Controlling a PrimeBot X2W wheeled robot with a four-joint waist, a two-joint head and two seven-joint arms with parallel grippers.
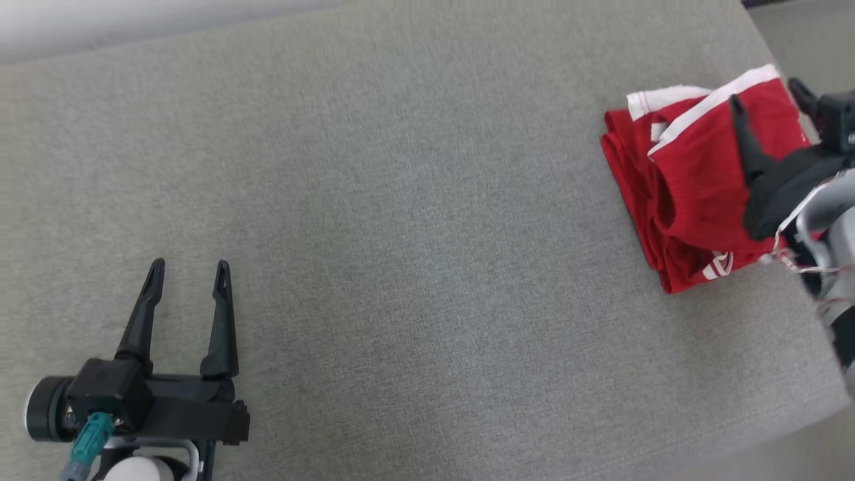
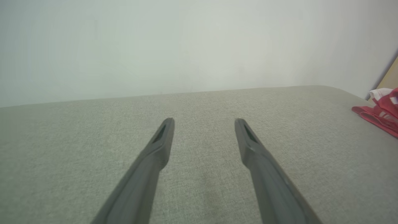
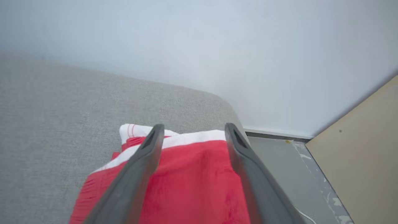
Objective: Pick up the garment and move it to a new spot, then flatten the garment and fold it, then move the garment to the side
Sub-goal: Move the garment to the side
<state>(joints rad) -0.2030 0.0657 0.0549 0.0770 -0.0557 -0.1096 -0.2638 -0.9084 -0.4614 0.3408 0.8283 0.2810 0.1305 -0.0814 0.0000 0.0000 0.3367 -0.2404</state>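
A folded red garment [image 1: 695, 174] with white trim lies near the right edge of the grey padded surface [image 1: 401, 200]. Above it hovers my right gripper [image 1: 768, 90], open, its two dark fingers spread over the cloth with nothing between them. The right wrist view shows those fingers [image 3: 140, 168] over the red garment [image 3: 192, 180], whose white band is at the far end. My left gripper [image 1: 189, 267] rests open at the lower left, far from the garment. In the left wrist view my left gripper [image 2: 203, 123] points across bare fabric, and the garment [image 2: 381, 113] shows at the far right.
The grey surface ends just right of the garment, with a grey floor [image 3: 279, 158] below and a tan panel [image 3: 357, 149] beyond. A pale wall [image 2: 186, 46] runs along the far side.
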